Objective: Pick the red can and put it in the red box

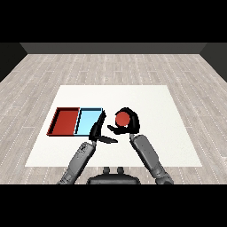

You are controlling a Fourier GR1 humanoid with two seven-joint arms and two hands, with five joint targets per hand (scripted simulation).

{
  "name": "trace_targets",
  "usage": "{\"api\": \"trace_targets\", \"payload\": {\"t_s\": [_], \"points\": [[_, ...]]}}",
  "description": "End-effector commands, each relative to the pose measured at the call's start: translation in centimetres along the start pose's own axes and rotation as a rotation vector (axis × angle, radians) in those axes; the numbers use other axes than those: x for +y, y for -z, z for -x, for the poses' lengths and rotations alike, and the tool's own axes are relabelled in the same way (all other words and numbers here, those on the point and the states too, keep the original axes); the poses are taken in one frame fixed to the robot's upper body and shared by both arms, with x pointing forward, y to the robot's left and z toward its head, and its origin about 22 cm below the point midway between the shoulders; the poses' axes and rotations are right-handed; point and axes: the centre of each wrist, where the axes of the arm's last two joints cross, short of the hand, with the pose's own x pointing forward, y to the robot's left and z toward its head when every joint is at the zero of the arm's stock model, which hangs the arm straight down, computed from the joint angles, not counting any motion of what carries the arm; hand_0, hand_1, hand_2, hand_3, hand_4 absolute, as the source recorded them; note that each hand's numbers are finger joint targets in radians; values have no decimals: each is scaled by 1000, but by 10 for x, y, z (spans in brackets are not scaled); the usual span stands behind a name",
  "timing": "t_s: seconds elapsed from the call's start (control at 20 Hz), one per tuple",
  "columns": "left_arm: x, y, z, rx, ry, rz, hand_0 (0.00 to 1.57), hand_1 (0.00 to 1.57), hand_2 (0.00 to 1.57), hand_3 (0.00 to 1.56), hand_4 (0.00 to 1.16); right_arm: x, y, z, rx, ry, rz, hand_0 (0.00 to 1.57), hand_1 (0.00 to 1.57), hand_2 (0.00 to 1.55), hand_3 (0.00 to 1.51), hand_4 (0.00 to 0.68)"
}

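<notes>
The red can (122, 118) shows its round red top just right of the trays, and my right hand (129, 123) is curled round it. The red tray (64, 122) lies at the left of the table with the light blue tray (89, 121) touching its right side. My left hand (98, 130) hangs by the light blue tray's near right corner with its fingers straight, holding nothing. The can's lower body is hidden by the right hand.
The white table (150, 102) stretches wide to the right and behind the trays. Grey wooden floor surrounds it. Both forearms come in from the bottom, well apart, one on each side of the middle.
</notes>
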Motion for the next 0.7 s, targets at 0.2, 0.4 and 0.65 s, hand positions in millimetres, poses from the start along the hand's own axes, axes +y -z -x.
{"api": "trace_targets", "payload": {"t_s": [0.2,0.4,0.65], "points": [[-26,-11,14,28,-47,0,0,0,0,0,0,5,12,12,-2,13,-42,1466,1466,1432,1385,664],[-22,7,11,21,-50,19,0,0,0,0,0,19,15,9,-17,19,-29,1458,1458,1441,1390,671],[-20,6,21,13,-68,23,0,0,0,0,0,36,-15,3,5,94,-27,1469,1469,1432,1399,644]]}}
